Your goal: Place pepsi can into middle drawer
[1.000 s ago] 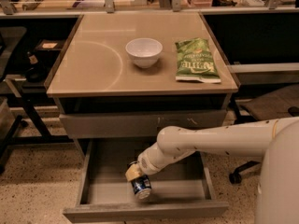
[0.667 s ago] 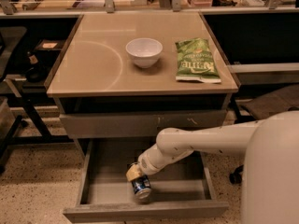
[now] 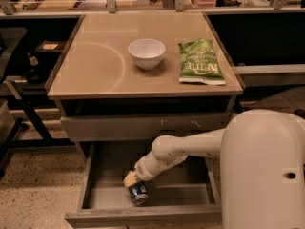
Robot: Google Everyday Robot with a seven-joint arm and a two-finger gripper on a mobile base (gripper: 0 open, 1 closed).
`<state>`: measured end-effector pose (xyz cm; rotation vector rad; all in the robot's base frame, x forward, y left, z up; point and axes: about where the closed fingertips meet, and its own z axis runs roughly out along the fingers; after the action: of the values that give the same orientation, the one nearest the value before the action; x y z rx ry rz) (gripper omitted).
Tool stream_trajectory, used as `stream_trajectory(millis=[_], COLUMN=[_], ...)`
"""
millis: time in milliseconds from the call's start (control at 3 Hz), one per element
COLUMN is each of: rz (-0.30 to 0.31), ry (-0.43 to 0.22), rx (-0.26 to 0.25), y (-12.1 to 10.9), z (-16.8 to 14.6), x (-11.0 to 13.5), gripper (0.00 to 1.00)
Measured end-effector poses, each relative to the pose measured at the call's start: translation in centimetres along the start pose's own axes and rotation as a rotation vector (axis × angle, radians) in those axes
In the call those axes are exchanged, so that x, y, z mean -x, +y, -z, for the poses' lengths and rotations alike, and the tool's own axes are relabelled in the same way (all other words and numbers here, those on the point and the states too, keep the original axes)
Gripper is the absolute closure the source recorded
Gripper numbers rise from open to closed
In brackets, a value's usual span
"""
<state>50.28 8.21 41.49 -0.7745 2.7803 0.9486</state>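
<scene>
We are starting at the left, where the bench (image 3: 90, 75) is carrying its things exactly as it was a second ago. Below its top, the middle drawer (image 3: 102, 194) is standing pulled out. Inside it, near the front panel and left of centre, the end effector (image 3: 130, 179) is reaching down with the pepsi can (image 3: 138, 193). The can is being lowered toward the drawer's grey floor with a silver end turned toward the front. It is shifting slightly leftward and down together with the end effector. The end effector is touching the can's upper end. It is still grasping the can. Up on the bench, the white bowl (image 3: 147, 53) is sitting unmoved. The arm (image 3: 190, 147) is stretching in from the right under the scratched drawer front (image 3: 143, 127). The green chip bag (image 3: 200, 61) is lying beside the bowl. At far right, the robot's white body (image 3: 267, 171) is covering more of the view than earlier.
</scene>
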Motion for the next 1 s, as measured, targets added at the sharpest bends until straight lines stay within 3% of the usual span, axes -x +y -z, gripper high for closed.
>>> stream_trajectory(millis=[1000], rz=[-0.010], ry=[-0.022], rx=[0.026], y=[-1.3], z=[-4.1], x=[0.0], gripper=[1.00])
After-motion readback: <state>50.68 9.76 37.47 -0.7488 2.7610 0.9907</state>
